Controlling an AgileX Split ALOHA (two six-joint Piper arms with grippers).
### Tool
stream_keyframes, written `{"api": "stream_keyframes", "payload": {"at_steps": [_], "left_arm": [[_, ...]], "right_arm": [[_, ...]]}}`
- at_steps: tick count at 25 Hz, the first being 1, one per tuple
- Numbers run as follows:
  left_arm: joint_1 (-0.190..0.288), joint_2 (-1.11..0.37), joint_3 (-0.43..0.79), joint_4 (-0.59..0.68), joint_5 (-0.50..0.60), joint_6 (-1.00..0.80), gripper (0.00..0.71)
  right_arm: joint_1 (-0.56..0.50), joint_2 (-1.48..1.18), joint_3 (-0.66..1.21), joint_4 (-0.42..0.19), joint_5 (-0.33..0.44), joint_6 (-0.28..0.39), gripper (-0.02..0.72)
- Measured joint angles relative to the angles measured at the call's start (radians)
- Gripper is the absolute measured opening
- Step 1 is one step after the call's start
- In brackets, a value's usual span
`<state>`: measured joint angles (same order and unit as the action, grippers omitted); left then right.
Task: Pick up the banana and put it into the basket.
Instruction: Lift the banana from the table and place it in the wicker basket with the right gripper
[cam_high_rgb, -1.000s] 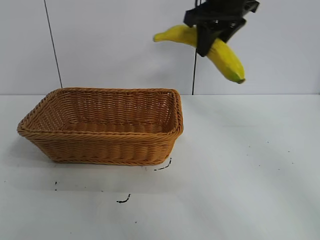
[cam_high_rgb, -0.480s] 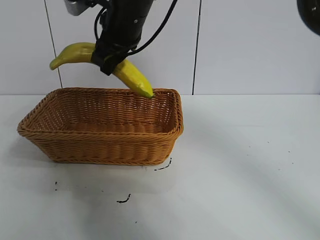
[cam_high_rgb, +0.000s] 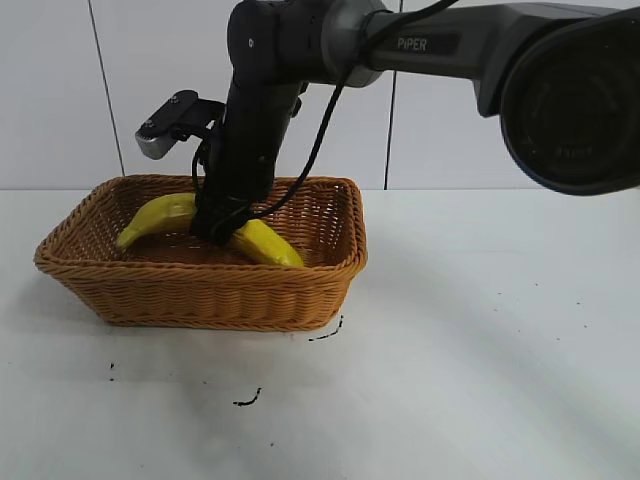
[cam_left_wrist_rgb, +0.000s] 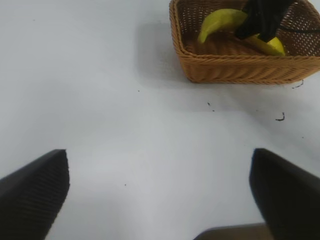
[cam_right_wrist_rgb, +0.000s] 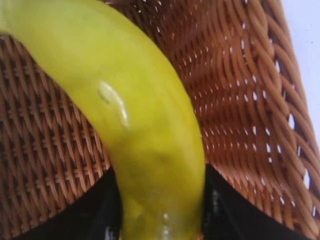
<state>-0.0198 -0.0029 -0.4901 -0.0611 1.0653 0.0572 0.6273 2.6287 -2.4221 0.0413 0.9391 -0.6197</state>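
The tan woven basket (cam_high_rgb: 210, 290) stands on the white table at the left. The yellow banana (cam_high_rgb: 160, 215) is down inside it, both ends showing to either side of my right gripper (cam_high_rgb: 215, 228), which reaches in from above and is shut on the banana's middle. The right wrist view shows the banana (cam_right_wrist_rgb: 145, 125) pinched between the black fingers (cam_right_wrist_rgb: 100, 210) just above the basket's woven floor (cam_right_wrist_rgb: 45, 150). My left gripper (cam_left_wrist_rgb: 160, 200) is open and empty over bare table, away from the basket (cam_left_wrist_rgb: 235, 67); the banana (cam_left_wrist_rgb: 220, 20) shows there too.
White table (cam_high_rgb: 480, 330) with small black marks (cam_high_rgb: 248, 400) in front of the basket. A white panelled wall stands behind. The right arm (cam_high_rgb: 420, 40) stretches across the upper part of the exterior view.
My right gripper carried the banana from high at the right, leftward over the basket, and then lowered it inside the basket. The basket has not moved.
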Motion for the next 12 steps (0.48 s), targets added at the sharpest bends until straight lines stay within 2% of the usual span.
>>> {"api": "stream_keyframes", "payload": {"at_steps": [4, 5, 8, 9, 11, 12], "left_arm": [[0.000, 0.000, 0.000, 0.000, 0.000, 0.000, 0.695], [0.000, 0.000, 0.000, 0.000, 0.000, 0.000, 0.695], [0.000, 0.000, 0.000, 0.000, 0.000, 0.000, 0.695], [0.000, 0.000, 0.000, 0.000, 0.000, 0.000, 0.695], [0.000, 0.000, 0.000, 0.000, 0.000, 0.000, 0.695], [0.000, 0.000, 0.000, 0.000, 0.000, 0.000, 0.695]], "right_arm": [[0.000, 0.000, 0.000, 0.002, -0.011, 0.000, 0.323], [0.000, 0.000, 0.000, 0.002, -0.010, 0.000, 0.357], [0.000, 0.000, 0.000, 0.005, -0.010, 0.000, 0.572], [0.000, 0.000, 0.000, 0.010, -0.005, 0.005, 0.621], [0.000, -0.007, 0.000, 0.010, 0.007, 0.041, 0.665], [0.000, -0.015, 0.000, 0.004, 0.019, 0.081, 0.677]]}}
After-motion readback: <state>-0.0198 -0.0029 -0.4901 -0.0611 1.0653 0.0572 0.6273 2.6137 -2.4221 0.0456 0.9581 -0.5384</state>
